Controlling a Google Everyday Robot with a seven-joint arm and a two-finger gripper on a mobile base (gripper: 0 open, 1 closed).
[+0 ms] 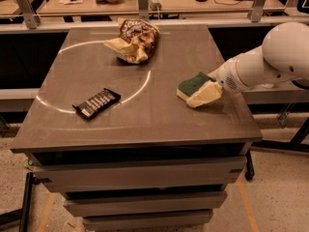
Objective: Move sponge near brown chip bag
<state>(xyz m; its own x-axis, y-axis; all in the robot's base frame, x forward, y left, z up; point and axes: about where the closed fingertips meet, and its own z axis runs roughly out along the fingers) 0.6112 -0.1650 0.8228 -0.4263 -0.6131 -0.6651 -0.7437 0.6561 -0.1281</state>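
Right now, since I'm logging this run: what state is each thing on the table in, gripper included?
sponge: green side up, on the table's right side, well apart from the chip bag.
chip bag: crumpled, lying at the far side.
candy bar: wrapped, lying flat at the near left.
gripper: low over the right side, right at the sponge.

The green-topped sponge [192, 82] lies flat, touching the gripper [205, 90]; the crumpled brown chip bag [136, 38] lies well apart, beyond and leftward.
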